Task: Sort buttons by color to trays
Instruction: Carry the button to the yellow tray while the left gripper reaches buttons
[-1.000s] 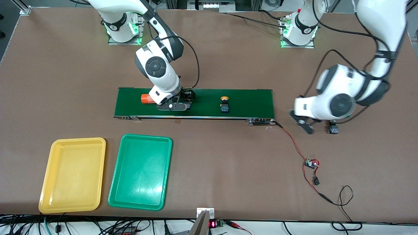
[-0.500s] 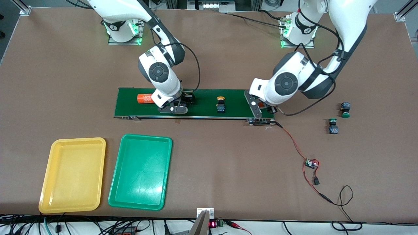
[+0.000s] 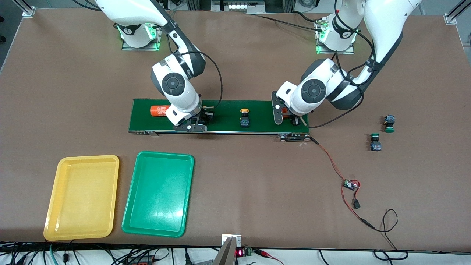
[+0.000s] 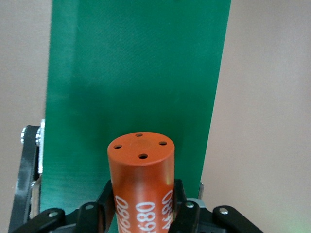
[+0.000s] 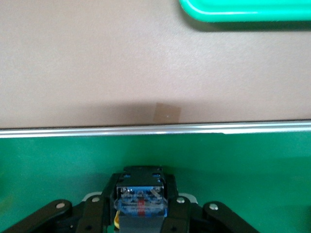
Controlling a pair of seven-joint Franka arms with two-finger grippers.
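Yellow tray [image 3: 81, 198] and green tray [image 3: 158, 195] lie at 7 o'clock of the belt [image 3: 228, 106]. Right gripper [image 3: 197, 123], on the belt's 9 o'clock half, is clamped on a button [image 5: 141, 196]; a yellow button [image 3: 244, 118] sits mid-belt. Left gripper [image 3: 292, 119], at the belt's 3 o'clock end, grips a cylinder [image 4: 141, 184]; a green button [image 3: 375, 142] and a second green button [image 3: 389, 123] rest on the table at 3 o'clock of the belt.

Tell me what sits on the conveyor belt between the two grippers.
In the front view, one yellow-capped button stands on the conveyor belt, between the right gripper, shut on another button, and the left gripper, which holds an orange cylinder.
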